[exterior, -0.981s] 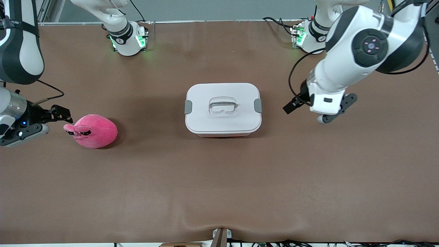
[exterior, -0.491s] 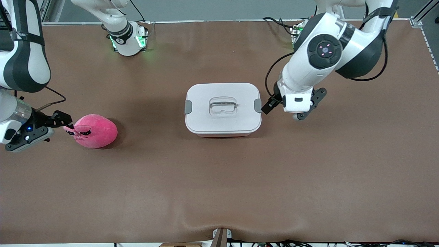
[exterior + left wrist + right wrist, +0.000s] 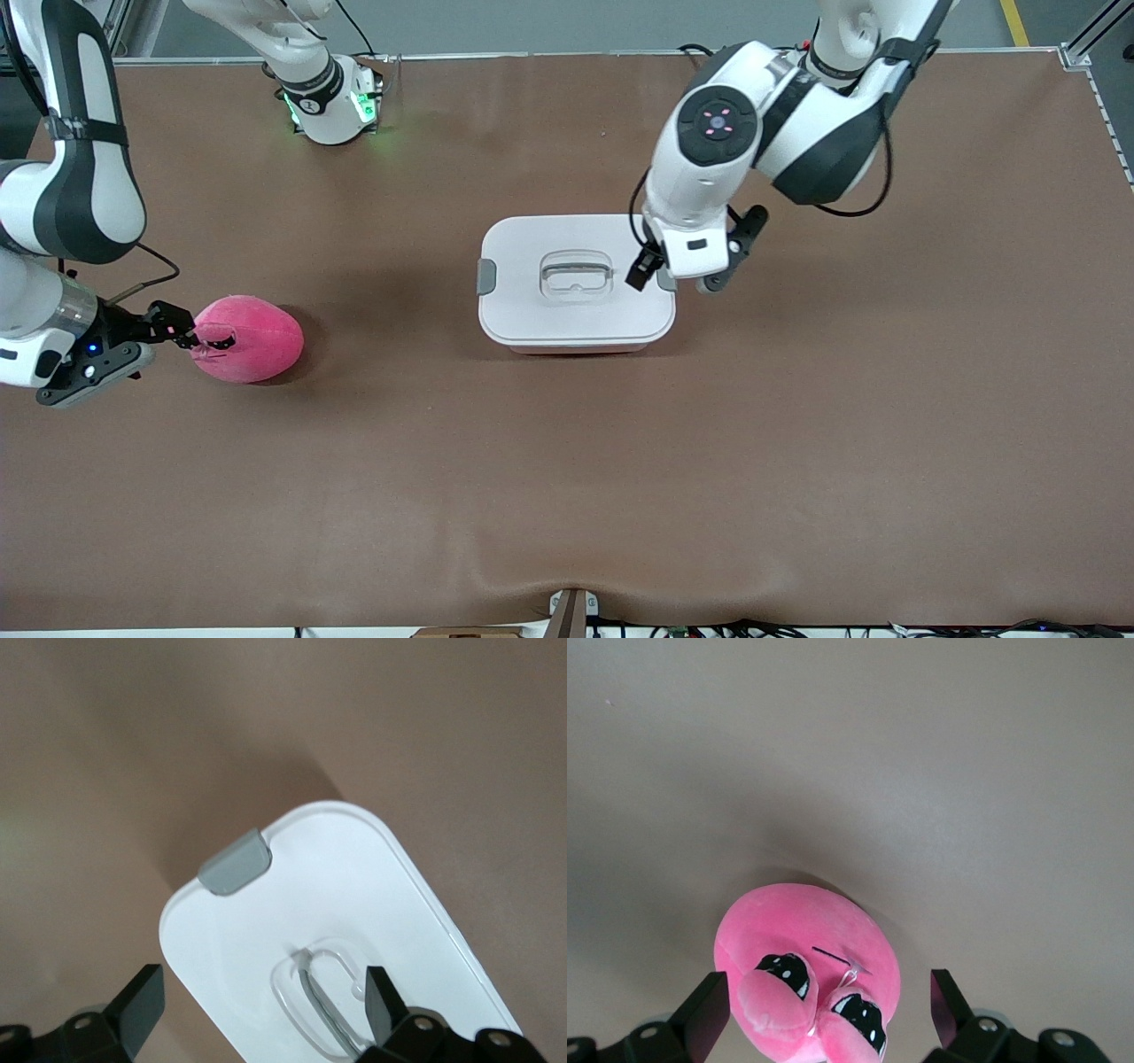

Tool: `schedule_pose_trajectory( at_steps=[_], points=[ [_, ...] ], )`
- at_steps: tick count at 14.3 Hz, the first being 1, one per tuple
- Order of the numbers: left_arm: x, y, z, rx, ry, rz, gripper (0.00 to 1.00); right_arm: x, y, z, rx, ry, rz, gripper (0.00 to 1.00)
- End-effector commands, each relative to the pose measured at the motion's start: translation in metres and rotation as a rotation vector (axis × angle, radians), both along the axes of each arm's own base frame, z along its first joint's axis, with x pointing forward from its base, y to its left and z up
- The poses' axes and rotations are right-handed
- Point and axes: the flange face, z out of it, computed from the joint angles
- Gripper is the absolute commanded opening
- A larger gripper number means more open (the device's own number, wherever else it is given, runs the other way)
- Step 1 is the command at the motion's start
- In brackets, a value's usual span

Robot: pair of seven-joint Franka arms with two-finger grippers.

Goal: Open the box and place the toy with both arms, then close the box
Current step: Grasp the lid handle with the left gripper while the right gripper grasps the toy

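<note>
Front view: you see the box [image 3: 576,282], lid on, mid-table, with the left gripper [image 3: 651,266] spread over its lid edge by the grey clip [image 3: 665,274]; the right gripper [image 3: 182,335] is spread at the toy [image 3: 250,339] toward the right arm's end. Left wrist view: released fingers [image 3: 133,1010] straddle the lid and handle [image 3: 326,997]. Right wrist view: released fingers [image 3: 704,1019] flank the toy's eyes [image 3: 784,967].

Bright, even light; soft shadows, sharp focus
</note>
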Motion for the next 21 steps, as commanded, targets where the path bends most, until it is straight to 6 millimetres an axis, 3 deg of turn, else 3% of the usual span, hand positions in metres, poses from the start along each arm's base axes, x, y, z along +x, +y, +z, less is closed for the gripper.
schedule_pose_trajectory(
  at_steps=[1,8,14,17,21],
  points=[
    [-0.002,-0.023,-0.014,0.009,-0.022,0.076,1.00,0.002,-0.008,-0.006,0.004,-0.006,0.005,1.00],
    [-0.016,-0.061,-0.038,-0.012,-0.034,0.274,1.00,-0.008,-0.014,-0.032,0.008,0.020,0.011,1.00],
    [-0.028,-0.087,-0.063,0.006,-0.074,0.360,1.00,-0.036,0.000,-0.048,0.030,0.072,0.019,1.00],
    [-0.036,-0.097,-0.085,0.054,-0.094,0.389,1.00,-0.039,0.009,-0.051,0.032,0.083,0.029,1.00],
    [-0.040,-0.106,-0.099,0.042,-0.092,0.420,1.00,-0.045,0.012,-0.059,0.037,0.107,0.034,1.00]
  ],
)
